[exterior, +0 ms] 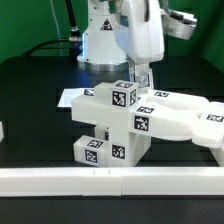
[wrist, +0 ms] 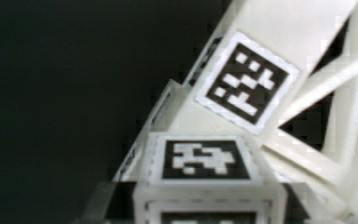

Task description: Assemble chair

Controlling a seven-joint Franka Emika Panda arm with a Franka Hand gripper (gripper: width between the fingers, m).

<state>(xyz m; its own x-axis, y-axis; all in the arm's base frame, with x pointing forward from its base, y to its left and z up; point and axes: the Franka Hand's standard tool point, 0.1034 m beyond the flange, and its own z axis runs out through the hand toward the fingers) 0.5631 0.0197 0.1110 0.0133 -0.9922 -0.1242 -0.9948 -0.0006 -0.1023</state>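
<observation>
While the gripper [exterior: 146, 80] sits pinched on a small tagged block at the top of the half-built chair [exterior: 125, 125], the step in hand looks like screwing that block on. The chair stands on the black table [exterior: 40, 100], near the white rail [exterior: 60, 181]. Next probably comes a careful twist, then a release. No containers show.

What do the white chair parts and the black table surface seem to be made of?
The chair parts look like glossy white plastic: smooth blocky faces with soft highlights, though painted wood cannot be ruled out. Their square tags seem to be printed matte paper stickers, flat and black-and-white. The table looks covered in a matte black sheet or cloth; it shows almost no reflection.
</observation>
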